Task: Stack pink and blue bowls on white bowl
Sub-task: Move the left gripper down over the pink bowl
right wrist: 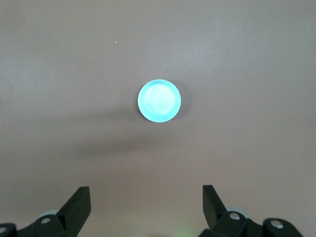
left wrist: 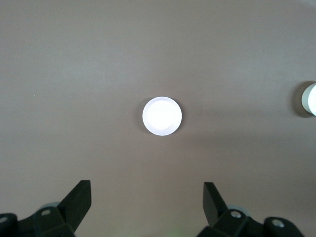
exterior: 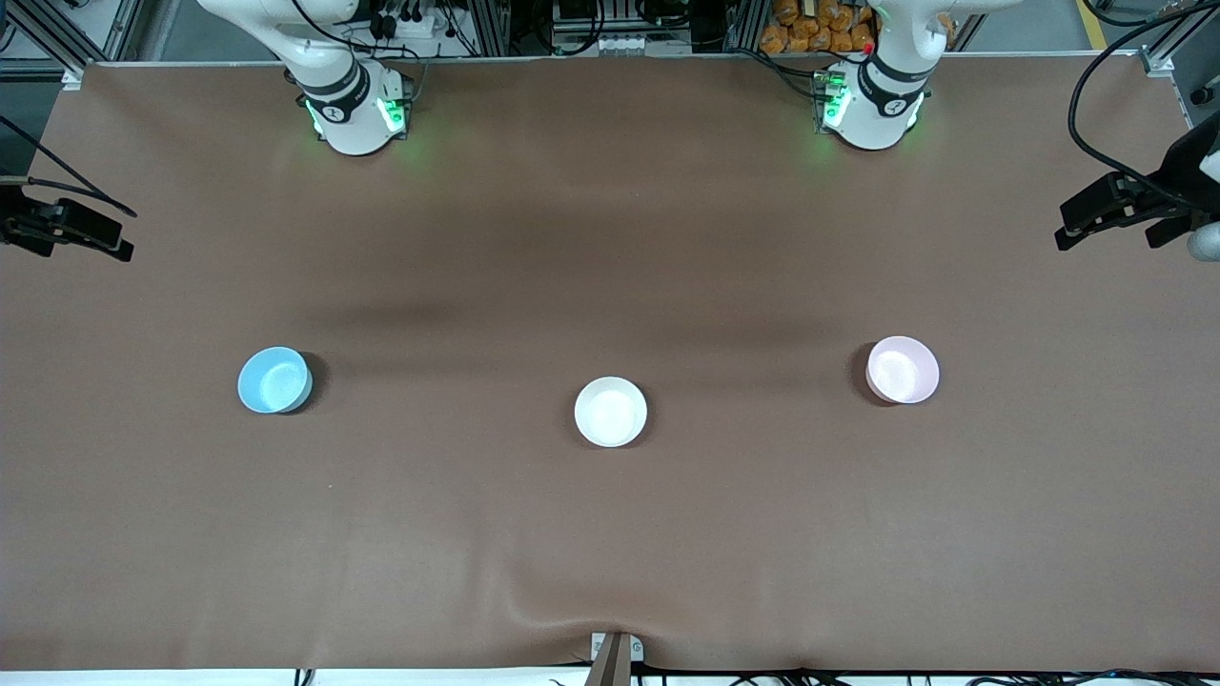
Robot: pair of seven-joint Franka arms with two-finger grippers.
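Three small bowls sit upright and apart on the brown table. The light blue bowl (exterior: 274, 379) is toward the right arm's end, the white bowl (exterior: 610, 411) is in the middle, and the pale pink bowl (exterior: 902, 369) is toward the left arm's end. My left gripper (left wrist: 147, 197) is open and empty, high over the table, with the pink bowl (left wrist: 162, 116) below it looking washed-out. The white bowl (left wrist: 311, 98) shows at that view's edge. My right gripper (right wrist: 146, 197) is open and empty, high over the table, with the blue bowl (right wrist: 159, 100) below it. Both grippers show in the front view.
Both arm bases (exterior: 353, 105) (exterior: 872, 100) stand at the table's edge farthest from the front camera. My black grippers hang over the table's ends (exterior: 67, 229) (exterior: 1134, 205). A small bracket (exterior: 615, 655) sits at the edge nearest the front camera.
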